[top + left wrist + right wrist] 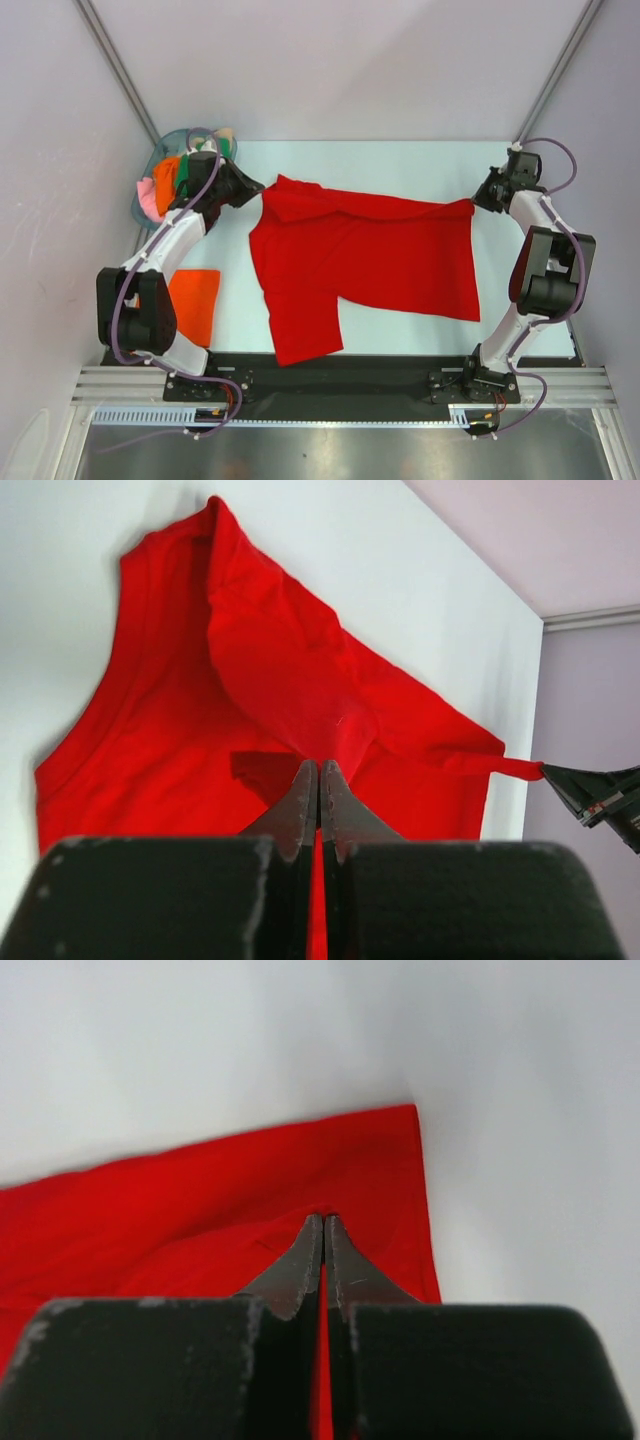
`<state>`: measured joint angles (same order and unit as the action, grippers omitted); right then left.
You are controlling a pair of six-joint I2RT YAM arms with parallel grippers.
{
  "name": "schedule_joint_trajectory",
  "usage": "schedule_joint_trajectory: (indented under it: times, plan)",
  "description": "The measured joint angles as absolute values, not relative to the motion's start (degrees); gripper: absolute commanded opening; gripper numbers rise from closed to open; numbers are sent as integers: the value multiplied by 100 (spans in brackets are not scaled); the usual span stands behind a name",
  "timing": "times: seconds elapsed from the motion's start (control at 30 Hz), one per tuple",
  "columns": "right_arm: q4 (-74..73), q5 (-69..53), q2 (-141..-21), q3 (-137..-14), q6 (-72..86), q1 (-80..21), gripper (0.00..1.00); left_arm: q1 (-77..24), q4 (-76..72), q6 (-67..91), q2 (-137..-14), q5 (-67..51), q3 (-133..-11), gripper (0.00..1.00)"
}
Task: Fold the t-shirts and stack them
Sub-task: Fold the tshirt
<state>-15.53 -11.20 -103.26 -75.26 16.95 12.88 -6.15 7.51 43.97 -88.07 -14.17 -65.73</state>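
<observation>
Pale table (400, 165), blue-grey basket (158, 152), apparently plastic, far-left corner

Soft matt red cloth t-shirt (370, 255), smooth pale matt table (420, 160), dark matt gripper fingers (300, 1270)

The red t-shirt (370, 265) is a plain bright red with no print, and the same red shows in the thin slit between the dark grey left fingers (300, 800) and between the dark grey right fingers (305, 1260). The counter (400, 160) beyond both pairs is plain pale white. Near-left of the left fingers, the orange t-shirt (195, 300) is solid orange. Just beside them the basket (163, 145) is blue-grey, with cloth (165, 178) in orange, green, pink and beige.
</observation>
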Motion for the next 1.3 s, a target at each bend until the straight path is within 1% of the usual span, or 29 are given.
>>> schedule_joint_trajectory:
  times: [0.23,0.63,0.87,1.3]
  plan:
    - [-1509,-1074,-10283,-7161,1708,1328,0,-607,790,4392,-8554,-1422,-6099,0]
    - [-1417,-908,-10283,-7144,1745,1413,0,-607,764,4506,-8318,-1553,-5435,0]
    - [-1378,-781,-10283,-7043,1824,1426,0,-607,683,4613,-7964,-1573,-4901,0]
    - [-1376,-668,-10283,-6958,1850,1428,0,-615,563,4652,-7913,-1590,-4622,0]
